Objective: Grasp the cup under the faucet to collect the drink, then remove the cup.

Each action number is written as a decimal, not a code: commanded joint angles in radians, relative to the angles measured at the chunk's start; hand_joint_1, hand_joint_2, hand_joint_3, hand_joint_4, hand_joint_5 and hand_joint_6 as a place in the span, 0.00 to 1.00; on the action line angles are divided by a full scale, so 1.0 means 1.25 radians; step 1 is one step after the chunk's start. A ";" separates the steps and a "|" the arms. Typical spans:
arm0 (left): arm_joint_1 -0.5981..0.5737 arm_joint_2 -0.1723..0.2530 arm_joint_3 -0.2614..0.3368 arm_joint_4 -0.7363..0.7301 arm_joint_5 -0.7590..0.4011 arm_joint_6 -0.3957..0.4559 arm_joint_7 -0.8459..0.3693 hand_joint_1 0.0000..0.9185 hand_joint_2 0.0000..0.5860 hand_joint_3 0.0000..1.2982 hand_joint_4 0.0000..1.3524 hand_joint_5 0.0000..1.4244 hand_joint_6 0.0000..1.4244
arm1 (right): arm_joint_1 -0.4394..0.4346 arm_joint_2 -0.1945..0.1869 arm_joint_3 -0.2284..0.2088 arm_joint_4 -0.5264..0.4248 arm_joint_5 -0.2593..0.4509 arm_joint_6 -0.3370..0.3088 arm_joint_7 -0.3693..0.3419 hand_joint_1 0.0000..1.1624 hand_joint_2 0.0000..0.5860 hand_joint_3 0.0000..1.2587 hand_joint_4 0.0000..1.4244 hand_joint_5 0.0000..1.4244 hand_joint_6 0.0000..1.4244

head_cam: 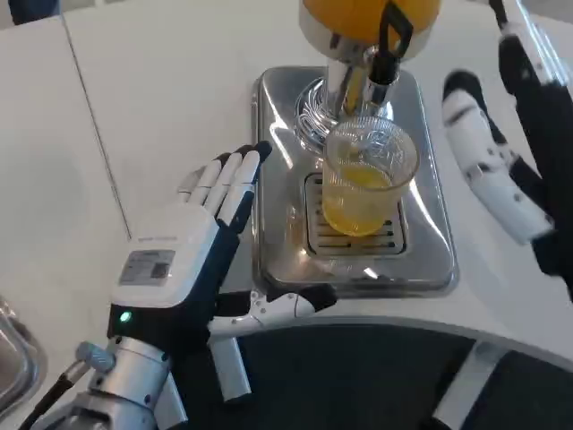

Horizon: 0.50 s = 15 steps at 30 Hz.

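Head view: a clear plastic cup (368, 177) partly filled with yellow drink stands on the slotted grille of a shiny steel drip tray (273, 170), directly beneath the black-handled faucet (387, 47) of an orange-filled dispenser (354, 15), at about 12 o'clock on the white desk (152, 107). At 3 o'clock of the cup, well apart from it, the right hand (501, 170) hangs with fingers spread and nothing in its hold. At 8 o'clock of the cup, the left hand (183, 255) hovers, fingers together and extended toward the tray's near-left edge, thumb stretched out along the tray's front rim, grasping nothing. With drink already in the cup and no stream visible from the faucet, collecting appears done or paused, and removal of the cup looks to be the step in hand. That next move would call for a hand to close around the cup's wall and carry it level, clear of the faucet, since the soft cup could tip or spill if squeezed or tilted.
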 commanded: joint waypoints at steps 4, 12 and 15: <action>-0.026 -0.016 -0.026 0.013 0.007 0.015 -0.006 0.08 0.07 0.00 0.00 0.02 0.04 | 0.156 -0.100 -0.106 -0.044 0.099 -0.149 -0.009 0.00 0.98 0.00 0.00 0.00 0.00; -0.084 -0.032 -0.047 0.079 -0.009 0.023 -0.002 0.10 0.07 0.00 0.00 0.02 0.04 | 0.306 -0.184 -0.227 -0.025 0.216 -0.332 -0.060 0.02 0.94 0.00 0.00 0.00 0.00; -0.104 -0.047 -0.042 0.108 -0.029 0.021 0.006 0.11 0.06 0.00 0.00 0.02 0.05 | 0.373 -0.192 -0.267 -0.022 0.247 -0.390 -0.084 0.02 0.94 0.00 0.00 0.00 0.00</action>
